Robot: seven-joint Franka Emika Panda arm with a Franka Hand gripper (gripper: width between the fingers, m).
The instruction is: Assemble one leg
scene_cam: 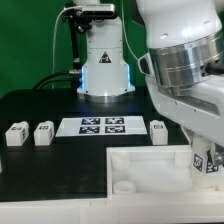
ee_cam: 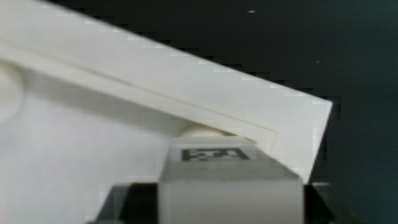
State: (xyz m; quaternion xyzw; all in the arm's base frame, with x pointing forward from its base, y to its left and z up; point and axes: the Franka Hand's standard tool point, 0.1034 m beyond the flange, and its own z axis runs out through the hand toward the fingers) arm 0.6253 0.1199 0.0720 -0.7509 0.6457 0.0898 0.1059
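Observation:
My gripper [scene_cam: 203, 158] is shut on one leg [scene_cam: 204, 162], a small white block with a tag marker, at the exterior view's right. It holds the leg at the near right corner of the large white square piece [scene_cam: 140, 168]. In the wrist view the leg [ee_cam: 219, 170] sits between the dark fingers [ee_cam: 135, 203] of my gripper [ee_cam: 222, 197], right at the piece's corner [ee_cam: 160, 90]. A rounded socket [ee_cam: 208, 128] shows just beyond the leg. Three more legs [scene_cam: 14, 135] [scene_cam: 43, 133] [scene_cam: 158, 129] lie on the black table.
The marker board [scene_cam: 103, 126] lies flat behind the square piece. The arm's white base [scene_cam: 105, 65] stands at the back centre, before a green backdrop.

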